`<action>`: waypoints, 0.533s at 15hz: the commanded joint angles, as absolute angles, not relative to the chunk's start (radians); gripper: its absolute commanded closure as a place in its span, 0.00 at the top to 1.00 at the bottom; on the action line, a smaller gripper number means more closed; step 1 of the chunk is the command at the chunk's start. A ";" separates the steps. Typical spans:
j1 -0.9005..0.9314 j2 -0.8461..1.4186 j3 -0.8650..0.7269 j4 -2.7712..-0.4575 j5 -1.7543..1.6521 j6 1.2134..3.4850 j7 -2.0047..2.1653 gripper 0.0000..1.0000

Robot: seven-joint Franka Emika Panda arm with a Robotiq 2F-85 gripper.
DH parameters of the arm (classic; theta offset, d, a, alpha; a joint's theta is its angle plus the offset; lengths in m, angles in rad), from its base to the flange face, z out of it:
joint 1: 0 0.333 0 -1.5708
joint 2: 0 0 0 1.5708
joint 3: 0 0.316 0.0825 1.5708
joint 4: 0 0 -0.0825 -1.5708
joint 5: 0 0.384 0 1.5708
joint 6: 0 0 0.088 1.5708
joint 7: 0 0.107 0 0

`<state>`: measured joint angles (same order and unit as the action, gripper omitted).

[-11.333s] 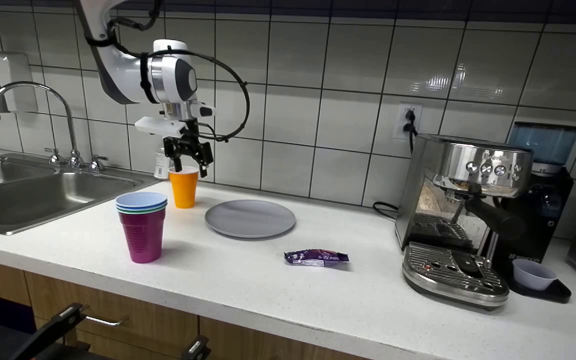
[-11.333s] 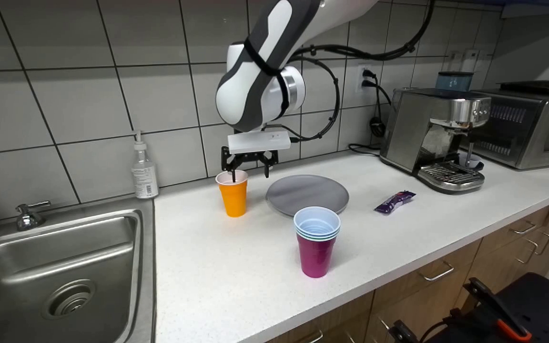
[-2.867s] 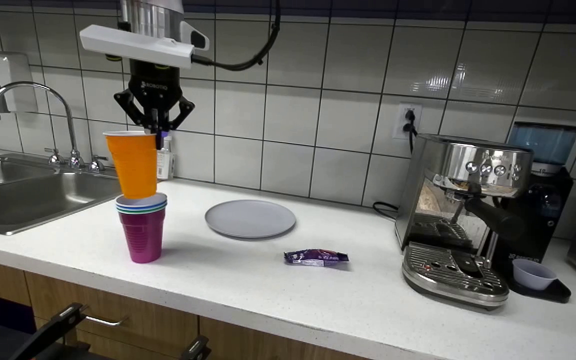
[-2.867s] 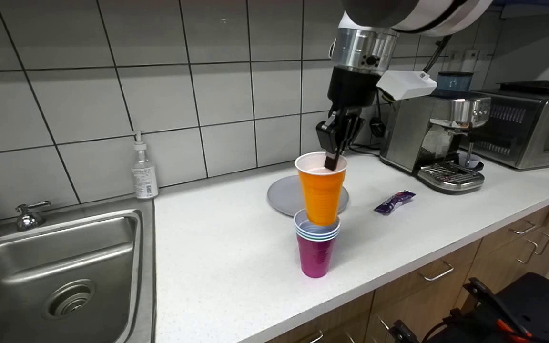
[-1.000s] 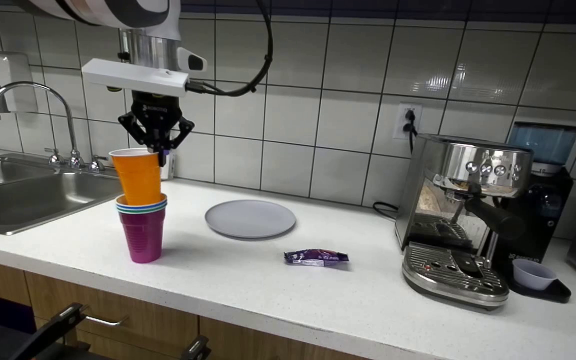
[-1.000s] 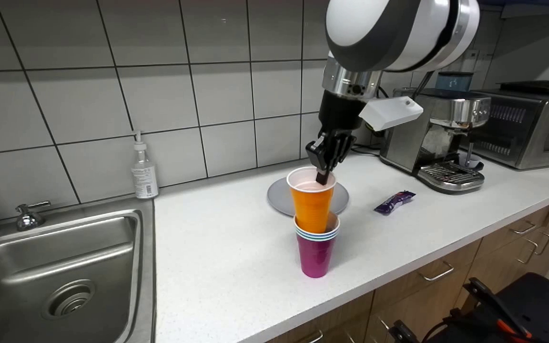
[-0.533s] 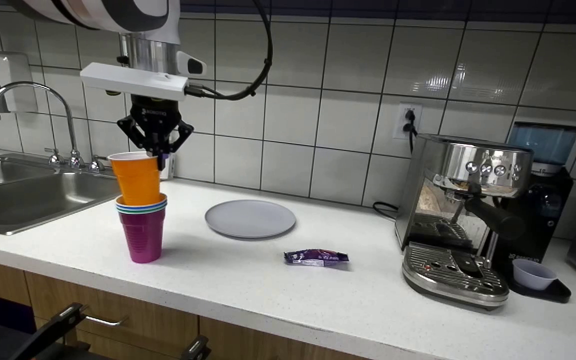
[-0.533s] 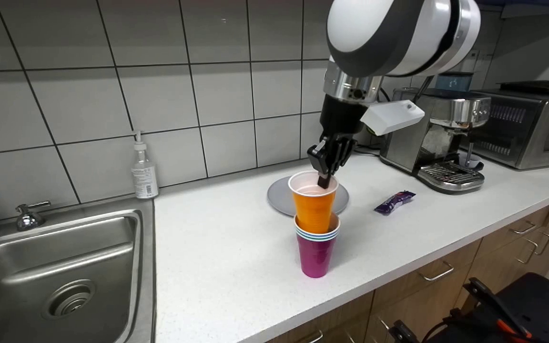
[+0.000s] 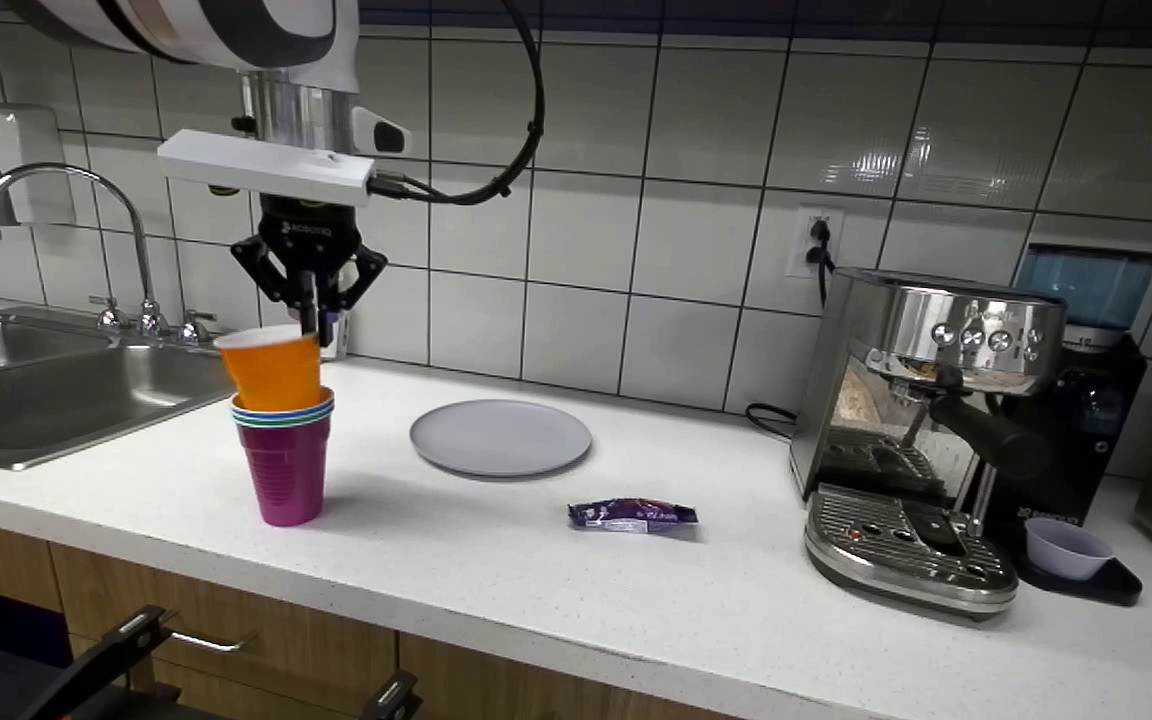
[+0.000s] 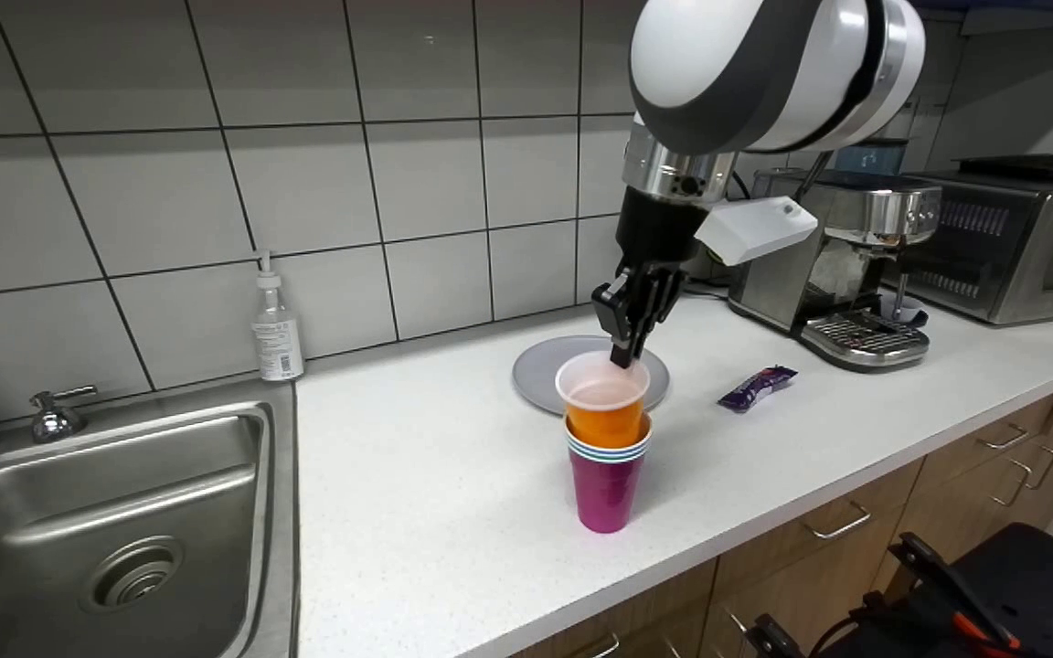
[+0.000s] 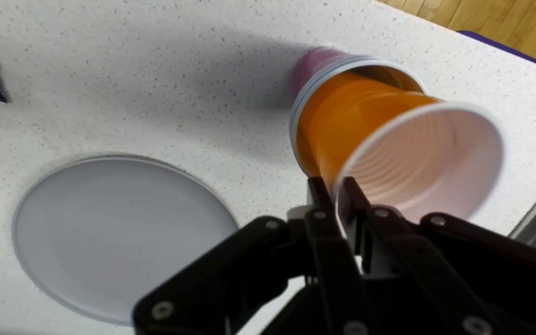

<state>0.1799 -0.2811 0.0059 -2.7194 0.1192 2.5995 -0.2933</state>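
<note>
The orange cup (image 9: 279, 378) is seen partway inside the stack of cups (image 9: 285, 472), its rim loosely straddled by the gripper (image 11: 334, 187), whose fingers are narrowly parted. Nearby, a grey plate (image 9: 501, 438) is laid on the white counter (image 9: 496, 560), a purple wrapper (image 9: 631, 514) farther off.

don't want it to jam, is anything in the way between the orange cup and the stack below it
Nothing visible is. The orange cup is partway inside the stack, and the tool looks slightly open, the cup's rim between its jaws. What lies deeper in the stack is hidden.
</note>
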 commanded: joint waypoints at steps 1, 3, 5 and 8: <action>0.166 -0.287 0.023 -2.729 0.092 2.616 -0.265 0.44; 0.165 -0.285 0.023 -2.727 0.091 2.615 -0.264 0.59; 0.164 -0.282 0.023 -2.725 0.089 2.614 -0.263 0.74; 0.164 -0.279 0.022 -2.722 0.090 2.612 -0.261 0.96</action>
